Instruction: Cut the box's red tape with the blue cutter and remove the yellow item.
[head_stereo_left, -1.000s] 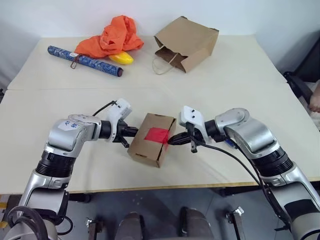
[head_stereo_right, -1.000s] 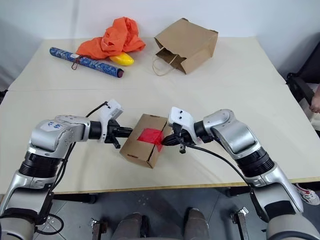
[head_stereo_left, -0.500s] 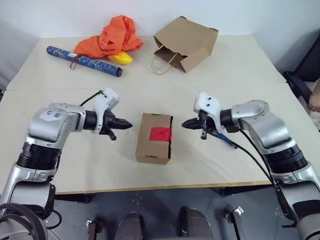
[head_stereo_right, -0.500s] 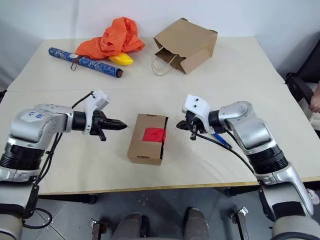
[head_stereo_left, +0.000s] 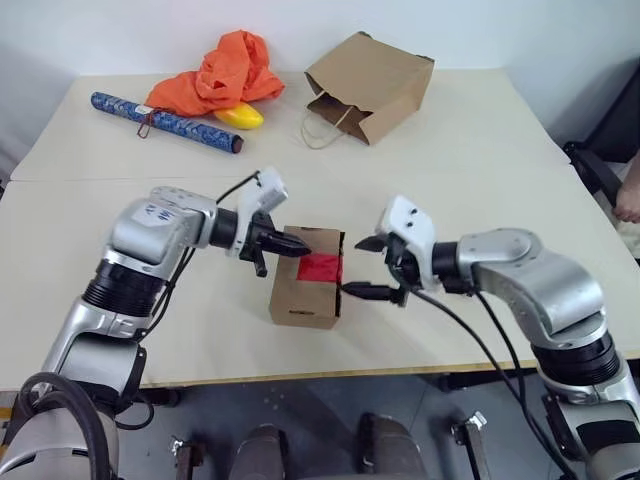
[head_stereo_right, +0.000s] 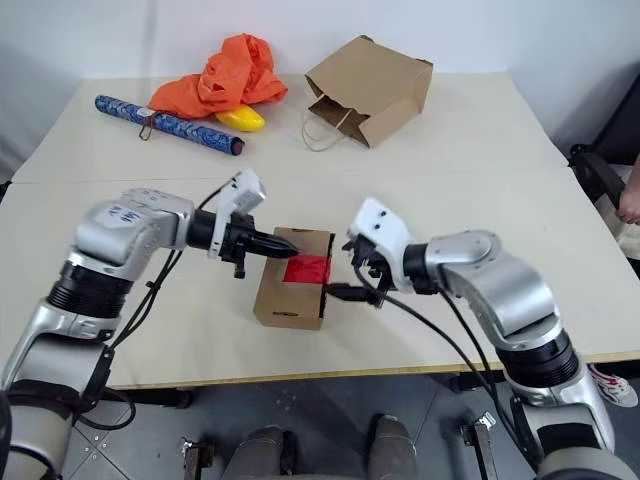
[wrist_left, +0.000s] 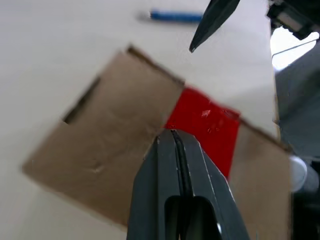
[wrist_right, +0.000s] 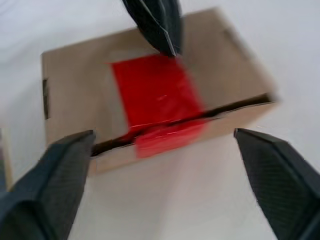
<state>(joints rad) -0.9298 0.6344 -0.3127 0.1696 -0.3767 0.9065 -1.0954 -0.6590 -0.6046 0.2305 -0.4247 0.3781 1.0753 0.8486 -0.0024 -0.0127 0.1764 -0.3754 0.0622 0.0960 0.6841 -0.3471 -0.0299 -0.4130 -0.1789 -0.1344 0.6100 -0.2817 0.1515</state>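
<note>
Box (head_stereo_left: 306, 277) sits near table's (head_stereo_left: 120, 330) front edge, red tape (head_stereo_left: 320, 267) cut. Left gripper (head_stereo_left: 300, 247), clenched empty, has returned over its lid; right gripper (head_stereo_left: 366, 267) just spread wide beside it (blue cutter (wrist_left: 176, 16) lies unheld, cutting is already done).

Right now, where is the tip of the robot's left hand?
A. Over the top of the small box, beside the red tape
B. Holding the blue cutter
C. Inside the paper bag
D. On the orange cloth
A: the shut left hand reaches over the box, its tip at the edge of the red tape.
</note>
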